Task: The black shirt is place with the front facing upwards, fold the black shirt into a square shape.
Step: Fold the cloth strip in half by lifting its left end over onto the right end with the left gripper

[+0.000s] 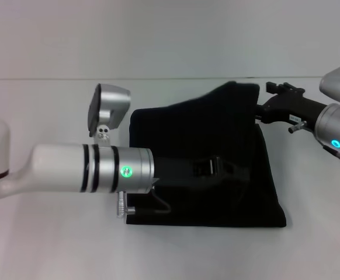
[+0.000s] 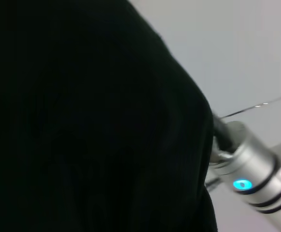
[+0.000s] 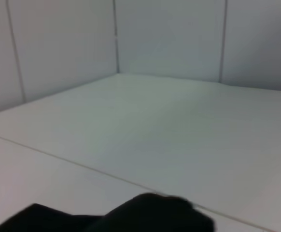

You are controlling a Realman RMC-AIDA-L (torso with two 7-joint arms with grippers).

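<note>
Matte black cloth, the black shirt (image 1: 205, 137), lies folded to a rough square on the white table (image 1: 41, 245), far right corner raised. Left gripper (image 1: 217, 169) over its middle, right gripper (image 1: 263, 111) at the raised corner; the left one is shut, the right one open.

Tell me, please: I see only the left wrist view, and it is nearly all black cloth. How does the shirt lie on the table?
Observer: In the head view the plain black cloth shirt lies folded into a rough rectangle on the white table. No print shows.
Operator: Where is the left tool?
Observer: The left tool is over the shirt's middle, reaching in from the left side.
Operator: And the silver arm with the blue light?
Observer: That is the right arm. Its right tool is at the shirt's far right corner, which is raised off the table.
</note>
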